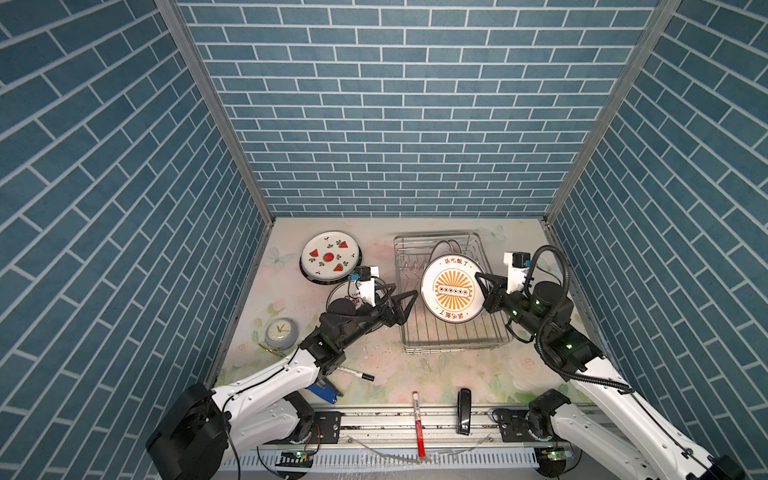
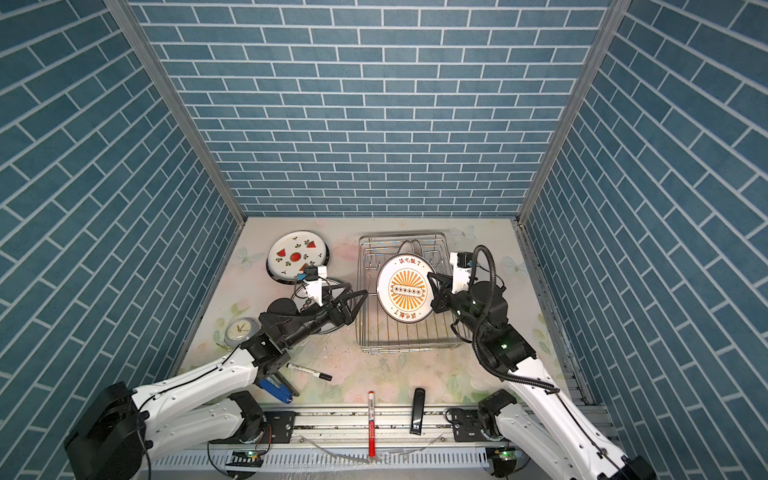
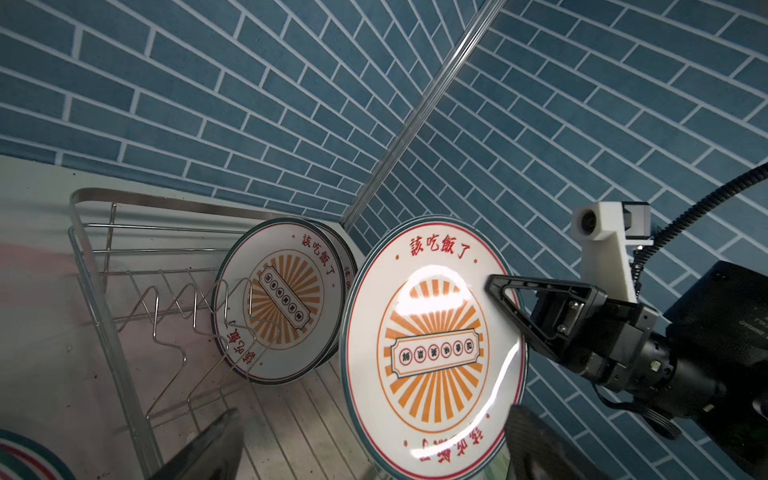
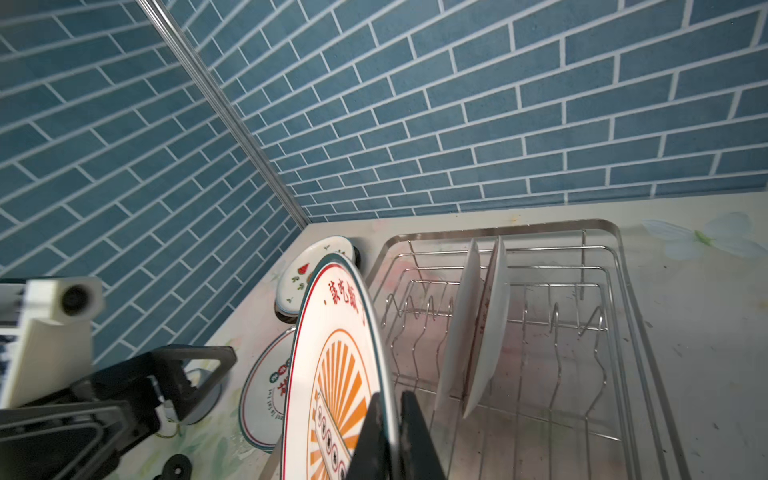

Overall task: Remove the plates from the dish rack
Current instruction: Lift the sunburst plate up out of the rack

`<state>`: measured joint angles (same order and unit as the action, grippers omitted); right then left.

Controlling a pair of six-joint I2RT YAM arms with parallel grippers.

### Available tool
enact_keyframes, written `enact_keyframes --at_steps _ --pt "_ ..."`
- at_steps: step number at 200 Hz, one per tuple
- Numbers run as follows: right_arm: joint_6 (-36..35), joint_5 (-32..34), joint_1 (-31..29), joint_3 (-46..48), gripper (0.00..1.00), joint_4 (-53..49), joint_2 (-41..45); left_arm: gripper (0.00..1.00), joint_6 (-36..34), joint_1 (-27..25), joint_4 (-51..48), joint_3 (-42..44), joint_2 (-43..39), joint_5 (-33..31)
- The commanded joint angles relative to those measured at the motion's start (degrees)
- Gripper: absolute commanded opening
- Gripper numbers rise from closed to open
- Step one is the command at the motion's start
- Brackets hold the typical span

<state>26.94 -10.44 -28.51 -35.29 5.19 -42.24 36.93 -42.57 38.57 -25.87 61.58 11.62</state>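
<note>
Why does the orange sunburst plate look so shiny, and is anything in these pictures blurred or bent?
Left wrist view: white glare washes out the upper rays of the sunburst plate; right wrist view: the right end effector gripping its rim is soft, too near the lens; both top views: the brick walls splay outward, wide-angle distortion.

A white round plate with an orange sunburst print (image 1: 453, 291) stood upright over the middle of the silver wire dish rack (image 1: 457, 336), barring the way across. The rack's near grid lay bare; two more upright round plates (image 4: 467, 316) filled its far end. To its left, a flat watermelon-print plate (image 1: 330, 255) and a grey round clock (image 1: 281, 332) took table room.
</note>
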Motion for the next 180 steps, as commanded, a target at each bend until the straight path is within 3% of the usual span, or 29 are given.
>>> enact_keyframes --at_steps 1,37,69,80,116,180 --pt "6.3 -10.6 2.6 1.6 0.00 8.4 1.4 0.99 0.6 -0.6 -1.0 -2.7 1.9 1.4" --pt "13.4 -21.3 8.3 3.6 0.00 16.2 -1.1 0.95 2.3 -1.6 3.0 -3.7 4.7 4.9" --pt "19.4 -28.4 12.2 5.7 0.00 25.0 -4.6 0.64 3.6 -1.7 4.8 -3.2 5.7 4.7" --pt "20.6 -30.4 12.8 5.8 0.00 27.0 -6.1 0.62 3.6 -1.8 4.8 -3.2 5.8 4.7" --pt "21.0 -31.8 13.2 5.9 0.00 28.8 -8.6 0.60 3.6 -2.1 4.6 -4.4 6.9 4.6" --pt "19.0 -31.8 13.3 6.1 0.00 28.6 -9.6 0.43 6.5 -2.9 8.2 -4.7 11.0 3.5"
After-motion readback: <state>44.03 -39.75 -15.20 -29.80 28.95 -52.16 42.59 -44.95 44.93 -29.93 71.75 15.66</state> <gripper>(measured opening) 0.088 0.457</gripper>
